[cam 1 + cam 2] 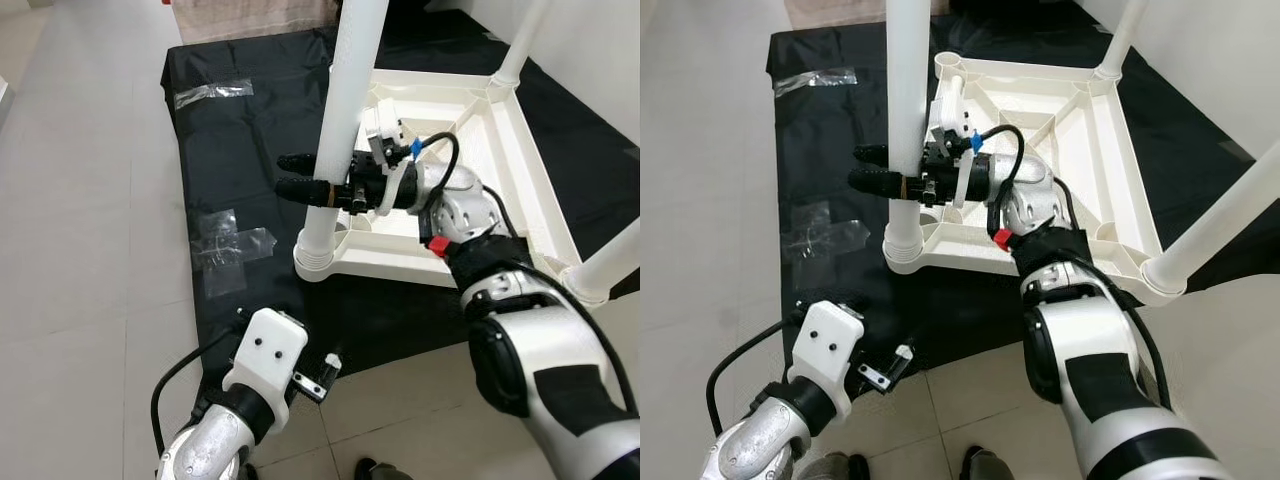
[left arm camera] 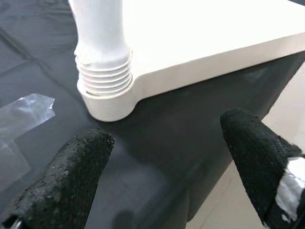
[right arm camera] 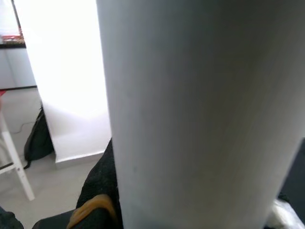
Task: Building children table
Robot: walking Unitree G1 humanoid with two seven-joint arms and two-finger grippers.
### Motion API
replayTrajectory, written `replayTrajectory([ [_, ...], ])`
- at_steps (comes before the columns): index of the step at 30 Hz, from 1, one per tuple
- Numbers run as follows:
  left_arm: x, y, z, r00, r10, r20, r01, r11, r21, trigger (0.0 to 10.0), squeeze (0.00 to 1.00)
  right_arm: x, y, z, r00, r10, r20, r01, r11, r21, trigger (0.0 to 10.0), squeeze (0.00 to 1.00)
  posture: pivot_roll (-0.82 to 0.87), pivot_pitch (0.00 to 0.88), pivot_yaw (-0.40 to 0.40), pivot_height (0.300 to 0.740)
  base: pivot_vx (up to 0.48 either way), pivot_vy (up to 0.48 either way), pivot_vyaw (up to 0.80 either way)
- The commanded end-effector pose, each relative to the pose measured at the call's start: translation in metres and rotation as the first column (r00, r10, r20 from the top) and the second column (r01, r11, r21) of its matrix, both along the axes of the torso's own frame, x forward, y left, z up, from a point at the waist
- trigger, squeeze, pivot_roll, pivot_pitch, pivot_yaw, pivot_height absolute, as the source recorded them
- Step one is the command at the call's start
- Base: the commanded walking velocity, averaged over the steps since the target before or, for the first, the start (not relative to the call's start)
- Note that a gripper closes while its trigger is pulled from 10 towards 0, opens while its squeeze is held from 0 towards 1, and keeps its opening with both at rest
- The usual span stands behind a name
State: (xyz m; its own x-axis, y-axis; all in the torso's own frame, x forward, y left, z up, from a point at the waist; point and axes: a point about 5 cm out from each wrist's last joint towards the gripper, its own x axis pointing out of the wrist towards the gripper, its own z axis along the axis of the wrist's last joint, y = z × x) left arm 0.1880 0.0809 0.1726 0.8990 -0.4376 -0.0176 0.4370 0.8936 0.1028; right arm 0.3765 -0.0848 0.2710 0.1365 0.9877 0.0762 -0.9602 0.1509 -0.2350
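Table top: the white table top (image 1: 520, 190) lies upside down on the black mat (image 1: 230, 130), ribbed underside up, at about 1 o'clock from the robot's feet.
Leg in hand: the near-corner leg (image 1: 350, 110) stands upright in its corner socket (image 1: 318, 262), long axis vertical and leaning slightly toward 1 o'clock in the head views.
Thread: in the left wrist view several threaded rings (image 2: 105, 76) show above the socket rim, so I judge the leg not yet screwed fully home.
Right gripper: the right gripper (image 1: 318, 178) reaches in from 3 o'clock, level with the floor and crosswise to the leg, its two black fingers clenched around the shaft a short way above the socket.
Left gripper: the left gripper (image 2: 171, 157) hangs low at 7 o'clock of the socket, near it but not touching, fingers spread wide apart and holding nothing.
Other legs: two more legs (image 1: 1220, 215) stand in other corners.
Turning relation: the leg's axis runs at right angles to the right gripper's fingers, so a twist about that vertical axis is what the next move likely needs; the right arm is the one on it.
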Motion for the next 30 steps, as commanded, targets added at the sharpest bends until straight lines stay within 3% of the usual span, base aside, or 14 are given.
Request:
replayTrajectory([
  [1, 0.001, 0.003, -0.003, 1.000, 0.000, -0.011, 0.000, 1.000, 0.012, 10.0, 0.00, 0.000, 0.003, -0.036, 0.991, -0.066, -0.119, 0.055, 0.994, -0.095, 10.0, 0.00, 0.16, 0.259, -0.034, 0.740, 0.000, 0.000, 0.00],
  [3, 0.002, 0.004, -0.003, 1.000, 0.006, -0.009, -0.006, 1.000, 0.014, 10.0, 0.00, 0.001, 0.006, -0.040, 0.985, -0.119, -0.127, 0.104, 0.987, -0.120, 10.0, 0.00, 0.16, 0.258, -0.033, 0.740, 0.000, 0.000, 0.00],
  [4, 0.002, 0.005, -0.004, 1.000, 0.009, -0.008, -0.008, 1.000, 0.016, 10.0, 0.00, 0.004, 0.010, -0.044, 0.965, -0.207, -0.161, 0.183, 0.972, -0.149, 10.0, 0.00, 0.16, 0.258, -0.033, 0.740, 0.000, 0.000, 0.00],
  [10, 0.003, 0.004, -0.003, 1.000, 0.010, -0.006, -0.010, 1.000, 0.015, 10.0, 0.00, 0.009, 0.015, -0.046, 0.926, -0.331, -0.182, 0.300, 0.937, -0.180, 10.0, 0.00, 0.15, 0.262, -0.037, 0.740, 0.000, 0.000, 0.00],
  [22, 0.004, 0.008, -0.005, 1.000, 0.015, -0.005, -0.015, 1.000, 0.024, 10.0, 0.00, -0.002, 0.029, -0.044, 0.869, -0.457, -0.189, 0.437, 0.889, -0.138, 10.0, 0.00, 0.15, 0.250, -0.039, 0.740, 0.000, 0.000, 0.00],
  [25, 0.005, 0.009, -0.005, 1.000, 0.018, -0.001, -0.018, 0.999, 0.029, 10.0, 0.00, -0.006, 0.031, -0.050, 0.796, -0.564, -0.218, 0.551, 0.825, -0.123, 10.0, 0.00, 0.15, 0.244, -0.038, 0.740, 0.000, 0.000, 0.00],
  [26, 0.005, 0.009, -0.005, 1.000, 0.018, -0.001, -0.018, 0.999, 0.029, 10.0, 0.00, -0.006, 0.031, -0.050, 0.796, -0.564, -0.218, 0.551, 0.825, -0.123, 10.0, 0.00, 0.15, 0.244, -0.038, 0.740, 0.000, 0.000, 0.00],
  [30, 0.007, 0.012, -0.005, 1.000, 0.025, 0.007, -0.025, 0.999, 0.035, 10.0, 0.00, -0.009, 0.032, -0.055, 0.660, -0.711, -0.243, 0.709, 0.696, -0.110, 10.0, 0.00, 0.15, 0.239, -0.040, 0.740, 0.000, 0.000, 0.00],
])
